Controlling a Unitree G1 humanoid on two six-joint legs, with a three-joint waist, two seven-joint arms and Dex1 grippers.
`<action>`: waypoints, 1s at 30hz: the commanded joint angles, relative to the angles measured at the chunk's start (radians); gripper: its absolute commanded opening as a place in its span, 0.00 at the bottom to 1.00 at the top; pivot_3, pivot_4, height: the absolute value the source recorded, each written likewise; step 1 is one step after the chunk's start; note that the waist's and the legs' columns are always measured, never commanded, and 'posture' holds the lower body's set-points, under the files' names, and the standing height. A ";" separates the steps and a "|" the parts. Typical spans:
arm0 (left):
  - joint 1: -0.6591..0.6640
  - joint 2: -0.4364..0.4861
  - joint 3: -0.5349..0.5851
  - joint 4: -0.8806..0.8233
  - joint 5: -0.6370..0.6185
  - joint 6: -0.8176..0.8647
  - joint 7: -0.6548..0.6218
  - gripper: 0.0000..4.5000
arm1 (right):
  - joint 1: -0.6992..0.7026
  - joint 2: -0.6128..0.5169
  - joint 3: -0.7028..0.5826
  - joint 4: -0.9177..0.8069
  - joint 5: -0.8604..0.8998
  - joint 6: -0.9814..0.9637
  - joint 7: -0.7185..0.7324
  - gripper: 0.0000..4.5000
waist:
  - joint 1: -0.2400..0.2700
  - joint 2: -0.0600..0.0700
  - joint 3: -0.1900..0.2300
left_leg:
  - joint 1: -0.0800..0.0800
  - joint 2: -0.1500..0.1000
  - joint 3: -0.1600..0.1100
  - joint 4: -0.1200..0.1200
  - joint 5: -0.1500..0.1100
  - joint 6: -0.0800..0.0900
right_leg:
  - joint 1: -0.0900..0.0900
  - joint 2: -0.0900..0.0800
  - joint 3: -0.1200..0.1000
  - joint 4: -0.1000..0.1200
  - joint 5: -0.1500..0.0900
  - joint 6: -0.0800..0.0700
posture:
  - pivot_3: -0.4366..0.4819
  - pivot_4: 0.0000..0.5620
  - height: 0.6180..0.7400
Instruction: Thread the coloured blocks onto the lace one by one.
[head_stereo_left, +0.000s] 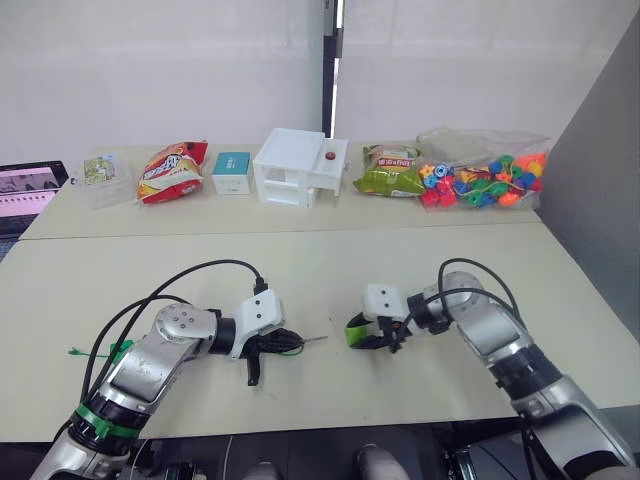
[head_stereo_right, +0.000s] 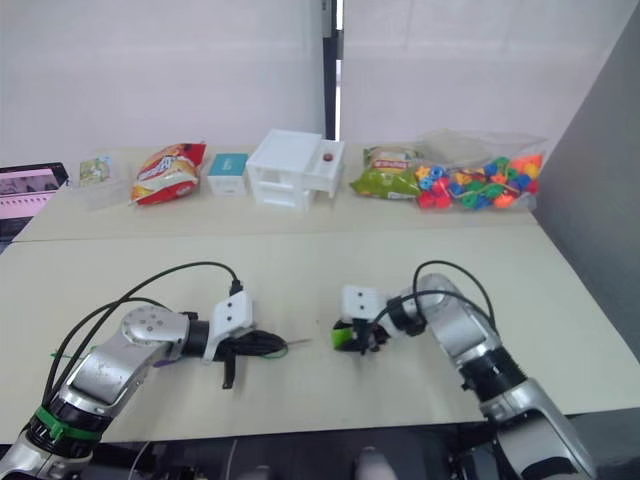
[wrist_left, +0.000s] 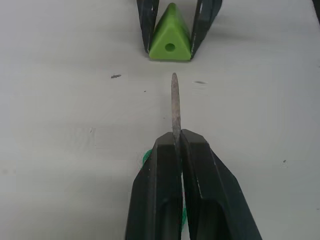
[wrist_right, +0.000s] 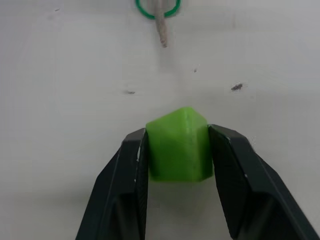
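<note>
While the left gripper (wrist_left: 176, 150) pinches the thin green lace (head_stereo_left: 292, 350) just behind its stiff pale needle tip (wrist_left: 174, 102), the right gripper (wrist_right: 179, 150) clamps a lime-green triangular plastic block (wrist_left: 170, 34) on the beige table (head_stereo_left: 300, 270); the tip points at the block's hole, close but apart.

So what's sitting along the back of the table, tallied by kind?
Snack bags: 2 (red, green)
Boxes: 2 (teal, clear)
White drawer unit: 1
Bag of blocks: 1
Total: 6
</note>
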 joint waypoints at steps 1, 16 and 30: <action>-0.024 -0.001 -0.032 -0.044 0.013 0.031 0.012 0.00 | 0.051 0.002 0.052 -0.101 -0.028 0.140 -0.034 0.29 | 0.001 0.000 0.000 | 0.000 0.000 0.000 0.000 0.000 0.000 | 0.000 0.000 0.000 0.000 0.000 0.000 | 0.48 0.27 1.00; -0.075 -0.025 -0.102 -0.053 0.053 0.035 0.029 0.00 | 0.087 0.011 0.115 -0.225 -0.017 0.252 -0.074 0.29 | 0.001 0.000 0.000 | 0.000 0.000 0.000 0.000 0.000 0.000 | 0.001 0.000 0.000 -0.001 0.000 0.000 | 0.48 0.27 1.00; -0.094 -0.066 -0.122 -0.061 0.042 0.057 0.013 0.00 | 0.080 0.009 0.118 -0.246 -0.013 0.286 -0.081 0.29 | 0.011 -0.001 0.000 | 0.000 0.000 0.000 0.000 0.000 0.000 | 0.002 0.000 0.000 -0.003 0.000 0.000 | 0.48 0.27 1.00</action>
